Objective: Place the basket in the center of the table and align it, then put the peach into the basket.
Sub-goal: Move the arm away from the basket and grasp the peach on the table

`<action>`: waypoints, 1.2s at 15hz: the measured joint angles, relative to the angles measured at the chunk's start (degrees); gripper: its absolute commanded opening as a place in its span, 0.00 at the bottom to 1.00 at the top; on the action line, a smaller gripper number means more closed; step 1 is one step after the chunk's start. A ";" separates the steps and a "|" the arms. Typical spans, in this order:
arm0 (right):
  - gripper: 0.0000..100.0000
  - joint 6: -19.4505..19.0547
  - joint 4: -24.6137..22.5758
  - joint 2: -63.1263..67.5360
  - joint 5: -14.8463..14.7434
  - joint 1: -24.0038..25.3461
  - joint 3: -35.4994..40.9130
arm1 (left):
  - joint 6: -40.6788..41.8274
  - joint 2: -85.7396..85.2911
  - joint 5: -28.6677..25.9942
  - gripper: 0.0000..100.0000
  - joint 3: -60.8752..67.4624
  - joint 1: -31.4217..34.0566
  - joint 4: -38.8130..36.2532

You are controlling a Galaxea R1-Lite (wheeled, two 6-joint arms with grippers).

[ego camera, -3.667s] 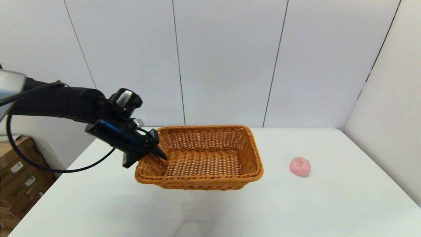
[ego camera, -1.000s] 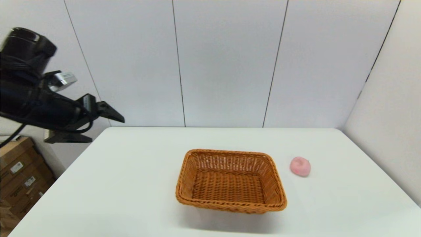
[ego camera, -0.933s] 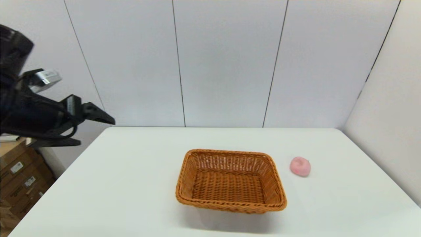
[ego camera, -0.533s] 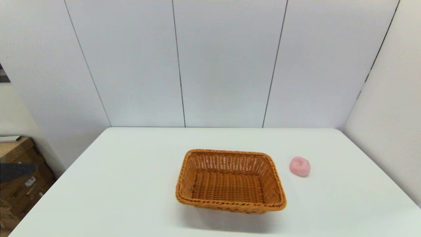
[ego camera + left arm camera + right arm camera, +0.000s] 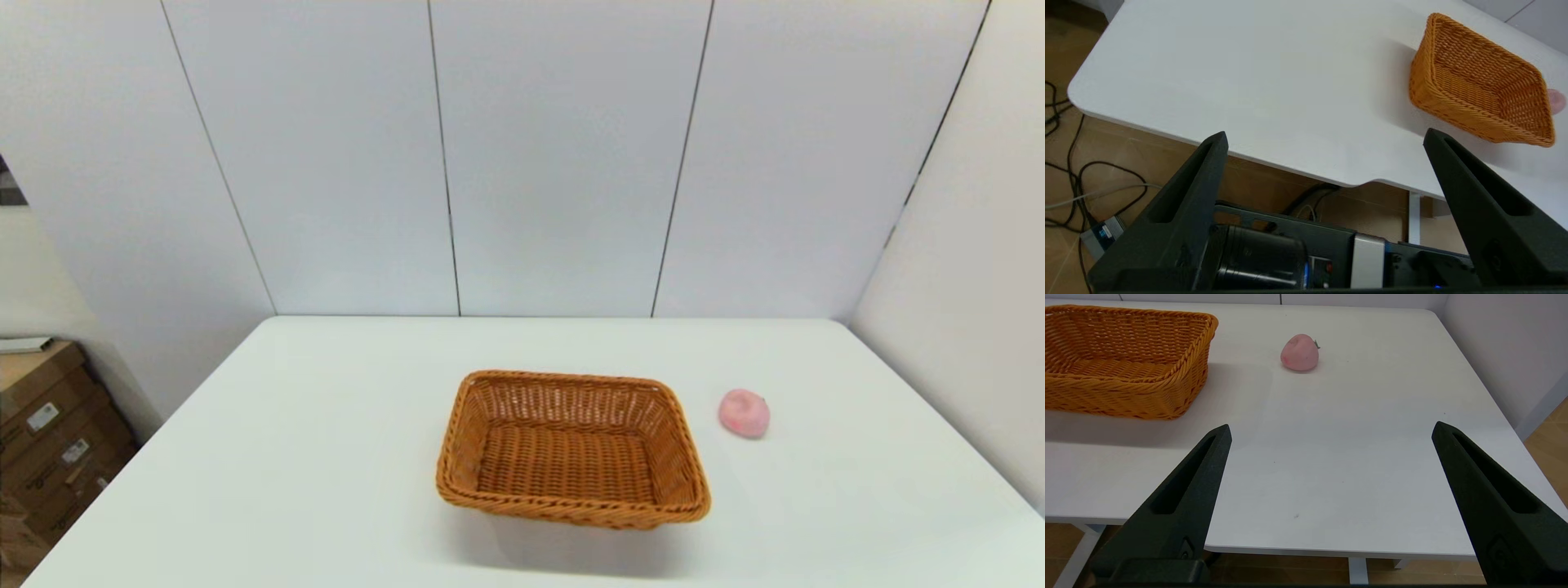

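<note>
The orange-brown wicker basket (image 5: 573, 447) (image 5: 1480, 81) (image 5: 1122, 359) rests empty on the white table (image 5: 326, 457), near its middle. The pale-pink peach (image 5: 744, 413) (image 5: 1299, 352) lies on the table just to the right of the basket, apart from it. Neither arm shows in the head view. My left gripper (image 5: 1325, 136) hangs open off the table's near left edge, empty. My right gripper (image 5: 1331, 430) is open and empty over the table's near right edge, with the peach farther off between its fingers.
Cardboard boxes (image 5: 41, 425) stand on the floor left of the table. White wall panels close off the back and right. Cables (image 5: 1069, 163) lie on the floor by the near left corner, and the robot's base (image 5: 1298, 257) sits below the left gripper.
The left arm let go of the basket, set down near the table's middle, then drew back to the left and left the head view. The basket and peach have stayed still over the last second.
</note>
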 measured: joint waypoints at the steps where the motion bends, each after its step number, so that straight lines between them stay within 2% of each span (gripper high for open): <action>1: 1.00 0.05 0.00 0.00 0.00 0.00 0.00 | 1.93 -2.29 0.24 1.00 2.27 0.73 -0.24; 4: 1.00 0.07 -0.05 0.00 -0.10 0.00 0.00 | 6.00 -6.64 2.47 1.00 9.31 1.69 -6.22; 11: 1.00 0.24 -0.24 0.00 -0.11 0.00 0.00 | 19.10 -10.34 5.22 1.00 33.22 1.65 -39.85; 12: 1.00 0.24 -0.29 0.00 -0.07 0.00 0.00 | 20.77 -11.93 5.08 1.00 35.21 1.39 -42.19; 18: 1.00 0.22 0.87 0.24 -0.95 -0.04 -0.99 | 23.30 -19.22 1.84 1.00 39.61 0.66 -41.48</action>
